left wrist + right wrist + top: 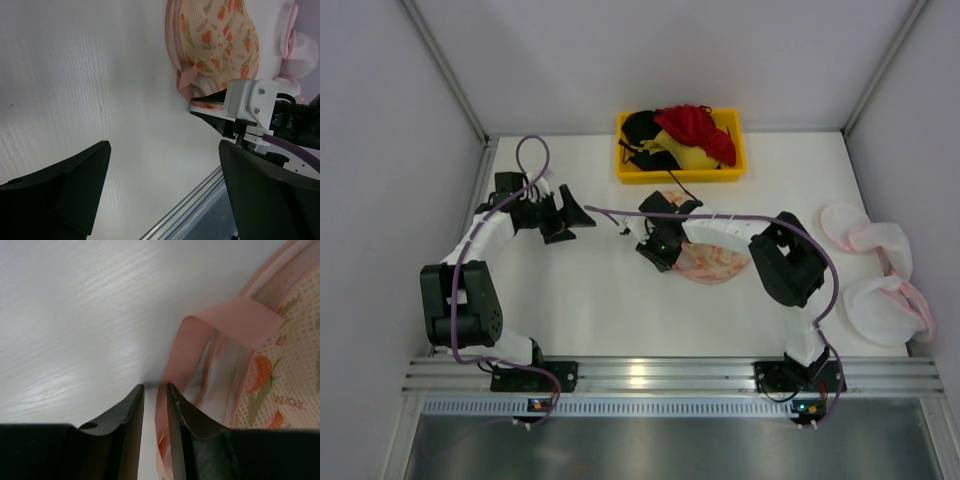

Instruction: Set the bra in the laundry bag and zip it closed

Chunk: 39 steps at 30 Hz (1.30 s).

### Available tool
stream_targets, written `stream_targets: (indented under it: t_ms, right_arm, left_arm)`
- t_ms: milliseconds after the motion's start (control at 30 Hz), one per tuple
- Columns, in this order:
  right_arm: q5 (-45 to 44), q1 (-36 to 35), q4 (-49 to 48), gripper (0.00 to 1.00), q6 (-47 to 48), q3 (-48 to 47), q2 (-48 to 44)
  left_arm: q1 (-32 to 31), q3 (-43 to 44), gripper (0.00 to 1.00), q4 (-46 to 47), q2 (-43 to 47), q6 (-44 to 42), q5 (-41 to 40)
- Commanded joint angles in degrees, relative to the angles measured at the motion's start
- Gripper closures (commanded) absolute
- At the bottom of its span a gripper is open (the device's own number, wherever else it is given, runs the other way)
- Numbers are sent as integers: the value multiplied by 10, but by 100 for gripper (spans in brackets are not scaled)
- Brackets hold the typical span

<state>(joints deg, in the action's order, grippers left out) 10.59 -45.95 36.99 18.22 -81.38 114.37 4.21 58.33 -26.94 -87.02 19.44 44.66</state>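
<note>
The right gripper, narrowed around the pink loop of the laundry bag at mid-table with a slight gap showing, is best closed on the tape alone, no mesh caught, while the bra lies in the yellow bin at the far edge.

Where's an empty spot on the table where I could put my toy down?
The biggest bare patch of table is at the front, between the left arm, the laundry bag and the metal rail. Another lies back right, between the yellow bin and the white bags. Crowded: the middle, with left claw, right claw and bag.
</note>
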Motion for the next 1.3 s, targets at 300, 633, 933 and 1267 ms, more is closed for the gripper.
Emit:
stream_targets:
  t_ms: [300,633,933,1267]
  right_arm:
    - [49,-39,5,100,-25,-90,-26]
    - [87,-34,15,100,-41,-128,-92]
    - [100,40,-2,100,-104,-144,-216]
    - [106,119,29,89,-68,-55,-266]
  left_arm:
    - [21,7,5,23,27,-12,2]
    - [26,8,5,23,38,-17,5]
    - [26,-2,7,23,41,-21,13]
    - [-3,-6,8,41,15,10,-24]
